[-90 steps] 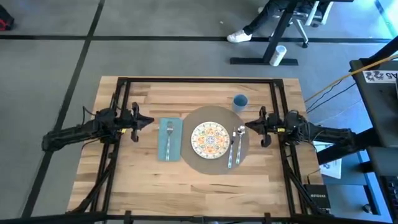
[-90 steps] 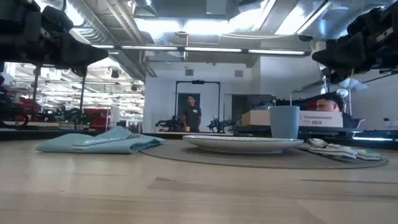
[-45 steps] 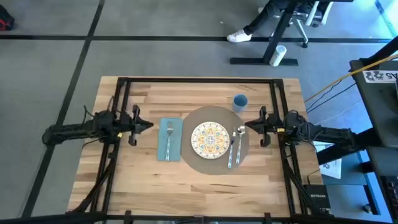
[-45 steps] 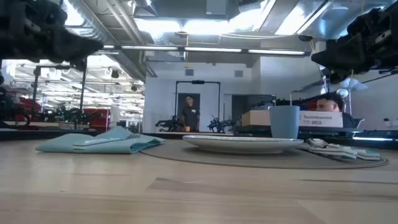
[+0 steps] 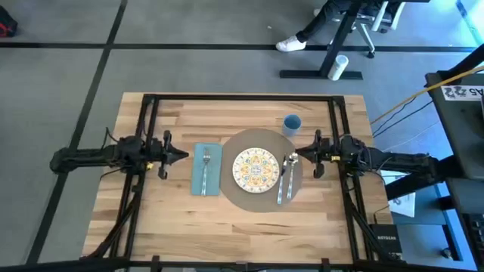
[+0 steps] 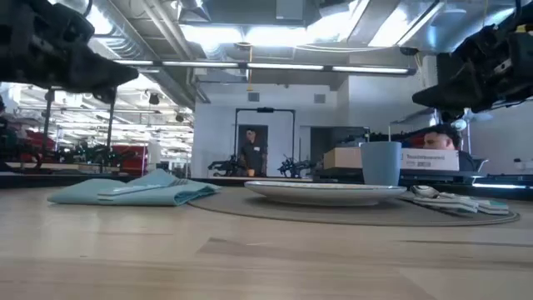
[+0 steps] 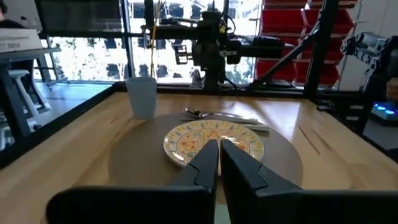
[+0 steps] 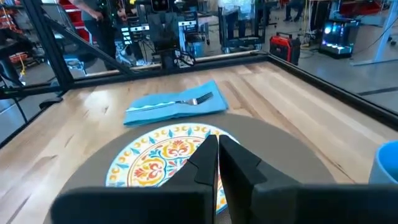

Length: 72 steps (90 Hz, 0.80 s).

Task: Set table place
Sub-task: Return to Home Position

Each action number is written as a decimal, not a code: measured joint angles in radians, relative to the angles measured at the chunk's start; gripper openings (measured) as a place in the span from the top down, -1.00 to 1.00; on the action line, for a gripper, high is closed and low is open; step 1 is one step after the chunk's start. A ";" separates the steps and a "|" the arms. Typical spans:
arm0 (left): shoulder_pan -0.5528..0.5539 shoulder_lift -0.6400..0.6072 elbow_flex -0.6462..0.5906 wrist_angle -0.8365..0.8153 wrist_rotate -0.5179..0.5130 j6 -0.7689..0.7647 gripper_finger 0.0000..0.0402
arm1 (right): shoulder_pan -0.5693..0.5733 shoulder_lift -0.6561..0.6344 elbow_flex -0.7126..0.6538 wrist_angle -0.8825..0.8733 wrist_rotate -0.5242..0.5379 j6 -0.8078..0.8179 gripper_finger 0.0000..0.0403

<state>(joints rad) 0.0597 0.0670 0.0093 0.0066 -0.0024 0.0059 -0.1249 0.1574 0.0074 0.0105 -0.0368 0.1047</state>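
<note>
The round grey-brown placemat lies flat on the light-wood table. A patterned plate rests at its middle, and a spoon and knife lie on its right part. A teal napkin with a fork on top lies left of the mat. A blue cup stands at the mat's far right rim. My left gripper hovers shut above the table, left of the napkin. My right gripper hovers shut just right of the spoon. Both point toward the plate.
A black metal frame runs along the table's edges, with rails under each arm. Bare wood lies along the near side and the far side. In the room beyond, a person stands far off.
My right gripper has moved a little toward the plate and sunk slightly. My left gripper has swung slightly toward the table's near edge. Both have stayed shut. The placemat, plate, napkin, cutlery and cup have kept still.
</note>
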 joint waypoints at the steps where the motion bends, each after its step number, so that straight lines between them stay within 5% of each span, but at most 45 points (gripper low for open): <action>1: 0.000 0.001 0.000 0.000 0.000 0.001 1.00 | 0.000 0.000 0.000 0.000 0.000 0.000 1.00; 23: -0.014 -0.033 0.000 0.132 -0.008 0.072 1.00 | 0.000 -0.026 0.000 0.004 0.037 0.000 1.00; 46: -0.032 -0.063 0.000 0.056 -0.019 0.046 1.00 | 0.001 -0.157 0.000 0.004 0.010 -0.081 1.00; 72: -0.027 -0.063 0.000 0.007 -0.021 0.018 1.00 | 0.000 -0.122 0.000 -0.002 0.030 -0.060 1.00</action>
<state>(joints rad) 0.0327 0.0044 0.0090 0.0139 -0.0232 0.0242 -0.1246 0.0358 0.0074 0.0086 -0.0064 0.0451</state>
